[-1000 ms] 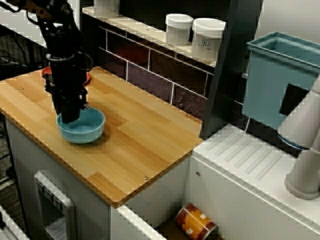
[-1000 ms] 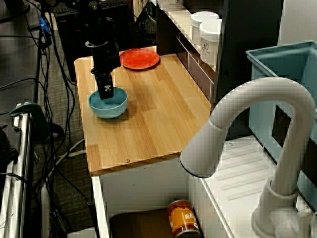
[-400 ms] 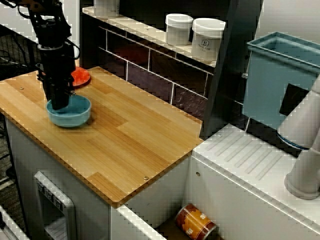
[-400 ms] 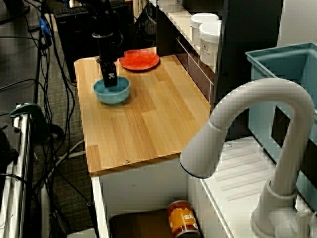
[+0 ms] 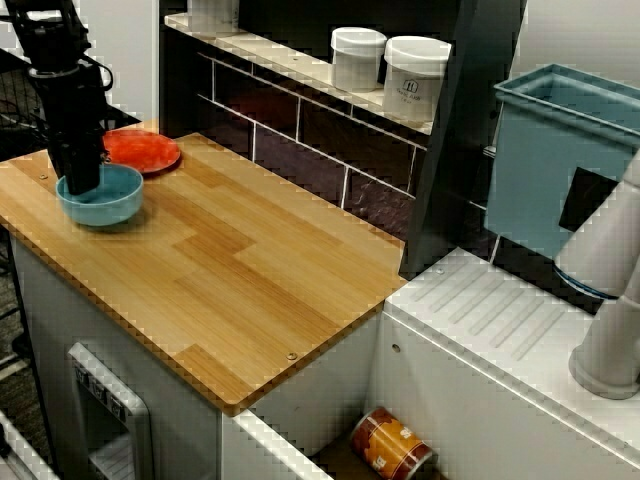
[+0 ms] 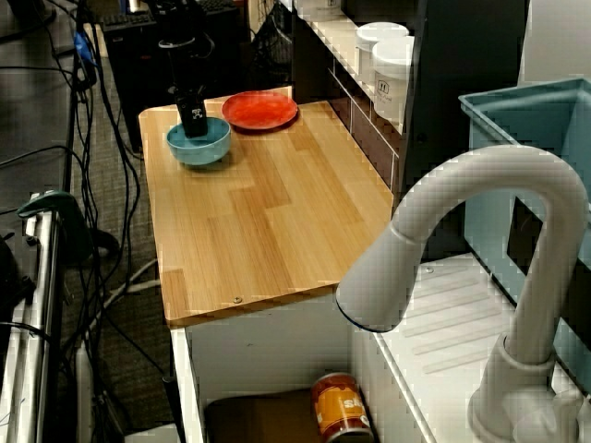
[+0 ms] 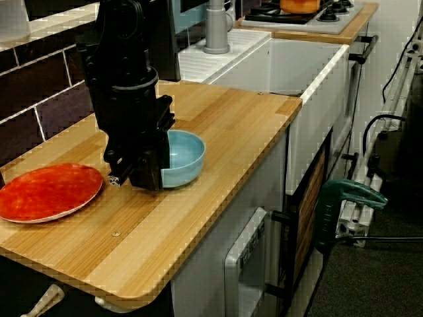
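The gripper [image 5: 79, 178] hangs straight down from its black arm and is clamped on the rim of the blue bowl [image 5: 103, 199], on the side facing the worktop's end edge. One finger appears to be inside the hollow and one outside. In the low view from the worktop's end the gripper's body hides the pads, so I read the pinch from how the tips straddle the wall rather than seeing it outright. A rim hold makes sense here: the bowl is too wide to be spanned whole, and a vertical wrist lets one finger drop inside.

The bowl is upright and empty, low on the wood. It sits near the end of the worktop [image 5: 260, 260] farthest from the sink [image 5: 310, 400], toward the open front edge.

A red plate [image 5: 141, 150] lies flat at the corner where that end edge meets the tiled wall. It is just beside the bowl but apart from it (the view over the tap shows the gap best).

Two white jars [image 5: 358, 58] stand on the ledge above the tiles, well apart from the arm. A can [image 5: 392, 443] lies on its side down in the sink.
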`<state>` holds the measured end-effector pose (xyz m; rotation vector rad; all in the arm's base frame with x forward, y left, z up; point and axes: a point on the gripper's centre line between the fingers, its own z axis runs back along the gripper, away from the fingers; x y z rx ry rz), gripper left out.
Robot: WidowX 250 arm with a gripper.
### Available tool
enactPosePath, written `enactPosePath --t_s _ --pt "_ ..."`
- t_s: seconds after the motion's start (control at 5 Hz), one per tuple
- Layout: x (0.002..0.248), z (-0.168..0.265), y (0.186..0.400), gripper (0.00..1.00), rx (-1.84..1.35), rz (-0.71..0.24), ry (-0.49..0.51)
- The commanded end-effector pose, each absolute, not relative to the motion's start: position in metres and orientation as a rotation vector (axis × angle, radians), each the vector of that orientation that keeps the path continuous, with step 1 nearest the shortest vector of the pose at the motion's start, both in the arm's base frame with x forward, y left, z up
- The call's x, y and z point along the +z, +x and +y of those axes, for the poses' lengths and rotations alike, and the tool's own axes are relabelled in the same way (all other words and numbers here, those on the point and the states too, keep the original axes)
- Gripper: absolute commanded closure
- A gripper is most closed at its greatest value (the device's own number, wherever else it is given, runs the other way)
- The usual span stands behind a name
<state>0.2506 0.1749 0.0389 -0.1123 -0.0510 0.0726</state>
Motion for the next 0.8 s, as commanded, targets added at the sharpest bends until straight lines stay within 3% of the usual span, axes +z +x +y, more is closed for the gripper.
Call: enactPosePath --t_s 0.0,0.4,0.6 --pt "0.051 0.18 0.241 0.0 0.083 -0.099 -0.089" --pt "0.065 0.169 0.258 0.0 0.176 -0.228 -0.066" --pt "0.068 0.157 0.266 0.0 0.208 -0.233 -0.016"
